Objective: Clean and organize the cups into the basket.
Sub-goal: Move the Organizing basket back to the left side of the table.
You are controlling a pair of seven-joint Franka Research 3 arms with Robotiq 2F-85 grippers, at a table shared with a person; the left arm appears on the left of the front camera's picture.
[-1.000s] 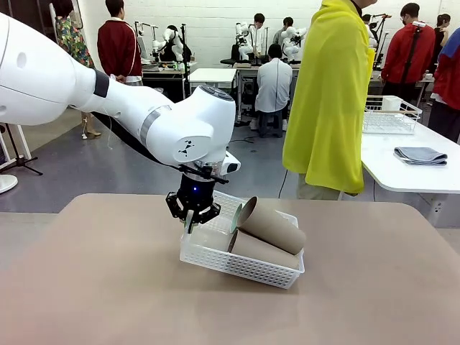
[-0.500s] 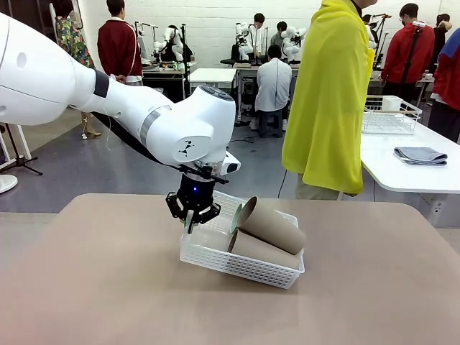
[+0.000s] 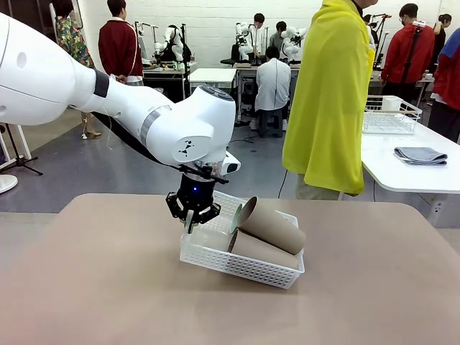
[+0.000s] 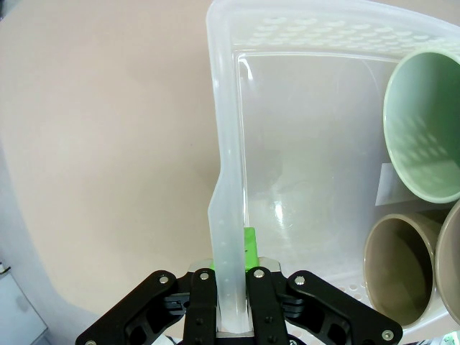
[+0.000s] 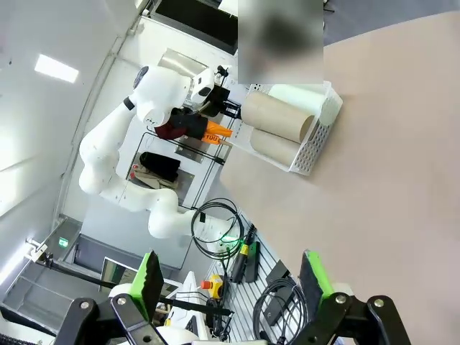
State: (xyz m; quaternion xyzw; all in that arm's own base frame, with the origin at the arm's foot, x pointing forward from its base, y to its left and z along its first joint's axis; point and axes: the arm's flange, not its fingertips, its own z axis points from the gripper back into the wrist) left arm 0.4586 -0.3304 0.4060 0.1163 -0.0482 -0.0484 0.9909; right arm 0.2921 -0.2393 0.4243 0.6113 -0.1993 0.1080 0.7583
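The white lattice basket (image 3: 241,268) sits at the middle of the tan table, turned at an angle. My left gripper (image 3: 190,219) is shut on the rim of its left end; in the left wrist view the gripper (image 4: 231,269) pinches the thin white wall (image 4: 226,180). Two brown cups (image 3: 273,226) (image 3: 260,250) lie on their sides inside, one stacked on the other. The mint green cup (image 4: 424,136) lies behind them, mouth toward my gripper, above a brown cup (image 4: 399,266). My right gripper (image 5: 231,280) hangs open well away from the basket (image 5: 314,147).
A person in a yellow garment (image 3: 330,93) stands at the table's far edge. To the right, another white table holds a wire basket (image 3: 388,115) and a folded grey cloth (image 3: 420,154). Bare tabletop (image 3: 108,287) surrounds the basket.
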